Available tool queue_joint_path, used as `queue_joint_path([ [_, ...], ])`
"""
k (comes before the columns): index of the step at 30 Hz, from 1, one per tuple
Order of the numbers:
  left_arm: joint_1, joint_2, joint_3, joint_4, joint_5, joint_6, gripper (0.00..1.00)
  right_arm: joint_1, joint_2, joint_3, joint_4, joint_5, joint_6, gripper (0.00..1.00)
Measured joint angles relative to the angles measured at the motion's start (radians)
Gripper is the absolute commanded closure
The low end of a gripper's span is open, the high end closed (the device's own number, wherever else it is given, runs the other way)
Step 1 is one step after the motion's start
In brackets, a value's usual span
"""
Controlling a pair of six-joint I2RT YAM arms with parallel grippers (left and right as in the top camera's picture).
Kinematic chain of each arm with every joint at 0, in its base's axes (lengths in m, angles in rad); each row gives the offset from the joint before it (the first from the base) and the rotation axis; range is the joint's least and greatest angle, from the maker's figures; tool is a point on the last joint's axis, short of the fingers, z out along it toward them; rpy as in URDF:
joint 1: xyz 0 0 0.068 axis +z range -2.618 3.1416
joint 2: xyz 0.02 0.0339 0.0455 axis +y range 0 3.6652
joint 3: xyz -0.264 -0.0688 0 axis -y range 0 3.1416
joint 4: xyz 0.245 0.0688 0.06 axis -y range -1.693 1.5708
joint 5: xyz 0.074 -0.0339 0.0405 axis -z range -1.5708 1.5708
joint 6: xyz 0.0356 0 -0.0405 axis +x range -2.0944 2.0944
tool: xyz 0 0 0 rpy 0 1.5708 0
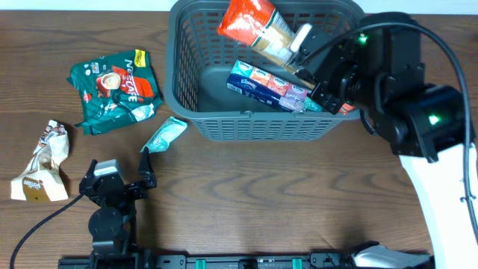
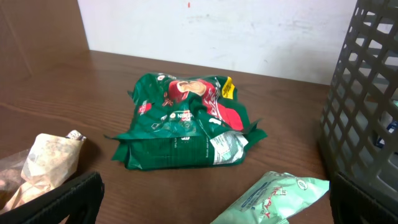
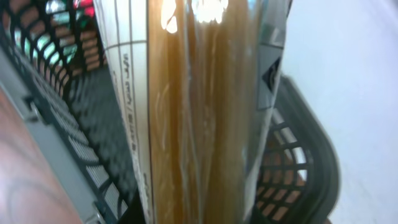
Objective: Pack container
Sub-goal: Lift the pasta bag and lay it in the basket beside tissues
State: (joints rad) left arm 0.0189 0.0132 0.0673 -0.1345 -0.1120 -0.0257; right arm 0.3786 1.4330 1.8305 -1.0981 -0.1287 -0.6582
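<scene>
The dark grey slotted container (image 1: 187, 97) stands at the back middle of the table. A blue tissue multipack (image 1: 272, 87) lies inside it. My right gripper (image 1: 297, 51) is shut on a long packet with a red-orange top and brown contents (image 1: 258, 26), held over the container; the packet fills the right wrist view (image 3: 199, 112), with the container wall (image 3: 298, 162) behind. My left gripper (image 1: 119, 179) is open and empty near the front left edge. A light green packet (image 1: 164, 134) lies just ahead of it, also in the left wrist view (image 2: 277, 196).
A dark green Nescafe bag (image 1: 116, 90) lies left of the container, also in the left wrist view (image 2: 186, 121). A crumpled beige packet (image 1: 43, 161) lies at the far left, seen too in the left wrist view (image 2: 46, 162). The container's side (image 2: 367, 93) rises at right.
</scene>
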Motion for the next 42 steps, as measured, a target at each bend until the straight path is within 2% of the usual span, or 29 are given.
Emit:
queue_joint_path([
  [27, 0.0, 0.0, 0.0, 0.0, 0.0, 0.0, 0.01, -0.002, 0.228, 0.0, -0.085, -0.047, -0.112, 0.99],
  [42, 0.0, 0.0, 0.0, 0.0, 0.0, 0.0, 0.01, -0.029, 0.391, 0.0, -0.111, -0.102, -0.117, 0.99],
])
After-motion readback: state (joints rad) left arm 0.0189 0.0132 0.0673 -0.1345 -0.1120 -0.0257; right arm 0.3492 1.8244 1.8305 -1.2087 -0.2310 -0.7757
